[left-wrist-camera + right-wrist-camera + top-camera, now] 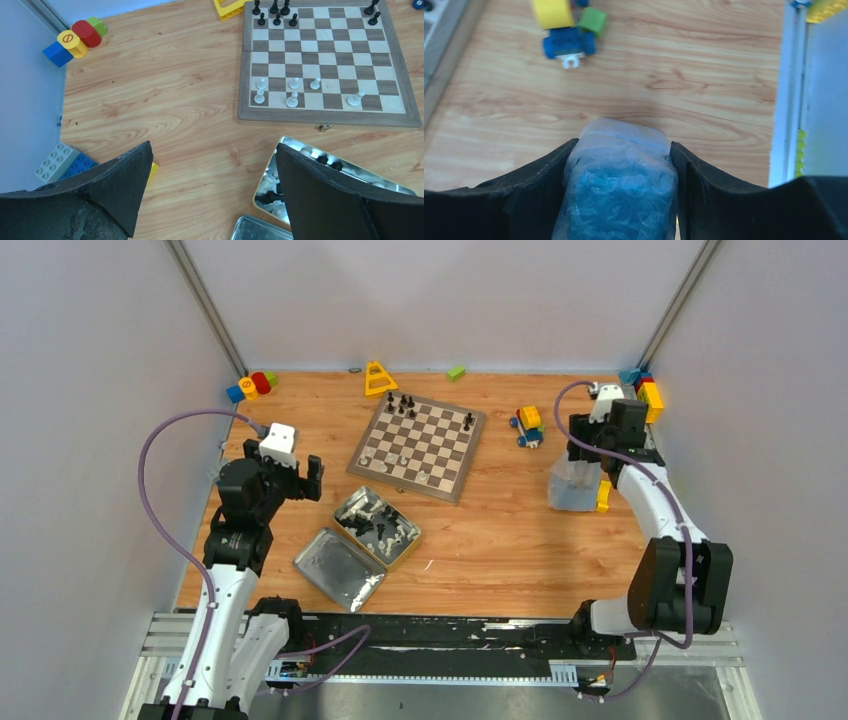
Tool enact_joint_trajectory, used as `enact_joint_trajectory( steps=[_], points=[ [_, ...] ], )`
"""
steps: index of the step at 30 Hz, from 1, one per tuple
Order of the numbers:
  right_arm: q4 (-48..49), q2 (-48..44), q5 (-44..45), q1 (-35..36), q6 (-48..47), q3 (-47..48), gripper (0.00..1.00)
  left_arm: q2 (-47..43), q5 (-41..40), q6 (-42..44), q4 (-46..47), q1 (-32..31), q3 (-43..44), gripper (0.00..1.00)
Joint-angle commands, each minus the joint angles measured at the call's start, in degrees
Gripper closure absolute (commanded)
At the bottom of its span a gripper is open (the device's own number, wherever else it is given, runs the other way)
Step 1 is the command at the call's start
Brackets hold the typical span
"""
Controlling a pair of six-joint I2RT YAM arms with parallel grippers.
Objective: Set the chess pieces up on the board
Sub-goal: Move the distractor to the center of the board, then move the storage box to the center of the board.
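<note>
The right pincer (623,146) is pinched half-shut on a clear bubbly plastic pouch (621,195), well right of the board (325,119). I reckon that soft thing could squirm loose if lifted. The left pincer (212,150) gapes empty near the tin (403,550), where most chess pieces (378,520) lie; the booth has pale walls and a wood-grain tabletop (500,540).

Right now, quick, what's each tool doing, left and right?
Left tool: open, holding nothing.
Right tool: closed on the clear plastic bag.

Board (325,60) matt wood; tin (400,553) shiny metal; bubble-wrap bundle (619,185) glossy plastic.
</note>
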Motion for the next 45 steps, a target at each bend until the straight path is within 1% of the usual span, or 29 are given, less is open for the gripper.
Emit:
enact_joint_trajectory(
  steps=[1, 3, 4, 5, 6, 7, 10, 11, 14, 15, 17, 19, 21, 24, 27, 31, 32, 35, 39, 41, 42, 43, 45],
  points=[
    [1.57, 3.85, -2.6, -5.02, -0.27, 6.83, 0.67, -0.57, 1.75, 0.7, 1.36, 0.22, -0.12, 0.0],
    [0.96, 5.4, -3.24, -5.8, 0.41, 7.87, 0.43, -0.37, 4.3, 2.51, -0.08, 0.22, 0.78, 0.0],
    [0.55, 5.5, -3.46, -5.84, 0.97, 8.29, 0.33, -0.21, 7.72, 5.14, -2.41, 0.22, 1.34, 0.0],
    [0.19, 5.12, -4.29, -5.84, 1.45, 8.6, 0.2, 0.4, 9.45, 6.32, -3.6, 0.26, 2.57, 0.0],
    [-0.16, 4.23, -5.85, -5.85, 1.71, 8.79, 0.06, 0.8, 12.23, 8.53, -6.03, 0.23, 3.28, 0.0],
    [-0.26, 3.06, -7.35, -5.85, 1.93, 8.85, 0.01, 1.82, 12.94, 9.47, -7.13, 0.24, 4.81, 0.0],
    [-0.49, -1.81, -12.91, -5.72, 2.2, 9.06, 0.0, 5.27, 13.73, 12.98, -12.92, 0.22, 8.45, 0.0],
    [-0.62, -3.53, -14.9, -5.66, 2.2, 9.22, 0.0, 7.64, 13.86, 14.02, -14.22, 0.15, 9.82, 0.0],
    [-1.08, -9.91, -21.66, -5.18, 1.57, 9.38, 0.0, 13.75, 14.05, 20.85, -21.41, -0.31, 11.22, 0.0],
    [-1.38, -11.66, -23.07, -4.58, 1.05, 9.38, 0.0, 14.85, 11.85, 22.05, -23.85, -0.97, 11.37, 0.0],
    [-2.46, -14.79, -26.19, -2.67, -0.65, 9.25, 0.0, 17.6, 7.83, 25.26, -25.78, -1.87, 10.78, 0.0],
    [-3.59, -17.26, -28.02, 0.36, -2.46, 8.87, 0.0, 19.41, 4.93, 26.76, -26.26, -2.79, 9.78, 0.0],
    [-3.64, -18.92, -26.74, 5.68, -3.88, 7.65, 0.0, 21.18, 4.34, 26.75, -26.23, -3.64, 9.23, 0.0],
    [-3.69, -19.68, -25.63, 11.9, -5.43, 4.61, 0.0, 24.69, 4.51, 24.54, -24.77, -5.37, 9.07, 0.03],
    [-3.63, -18.63, -25.68, 15.46, -5.63, 1.41, 0.0, 28.14, 3.57, 21.96, -22.18, -7.05, 9.88, 0.06],
    [-3.65, -16.78, -25.8, 17.6, -5.63, -2.61, 0.02, 34.6, 2.82, 20.9, -21.16, -8.87, 12.04, 0.15],
    [-3.59, -16.64, -25.96, 17.94, -5.63, -3.44, 0.03, 36.85, 2.65, 20.93, -21.2, -9.37, 12.78, 0.19],
    [-2.89, -16.88, -26.62, 18.4, -5.28, -5.92, 0.03, 41.69, 1.67, 21.16, -21.4, -10.0, 13.88, 0.27],
    [-2.14, -16.98, -27.0, 18.6, -5.27, -8.01, 0.03, 45.34, 1.89, 20.2, -21.2, -10.14, 15.3, 0.37],
    [-2.14, -16.96, -26.94, 18.62, -5.36, -8.42, 0.03, 46.3, 1.8, 19.5, -20.8, -10.16, 15.68, 0.44],
    [-2.16, -17.02, -26.95, 18.61, -5.43, -8.62, 0.03, 46.6, 1.47, 19.26, -20.51, -10.16, 15.86, 0.5],
    [-2.14, -17.04, -27.09, 18.62, -5.45, -8.75, 0.03, 47.13, 1.14, 18.8, -20.43, -10.16, 15.95, 0.53],
    [-2.13, -17.09, -27.17, 18.65, -5.45, -8.89, 0.03, 48.02, -0.52, 18.39, -20.33, -10.15, 16.45, 0.67]
  ],
)
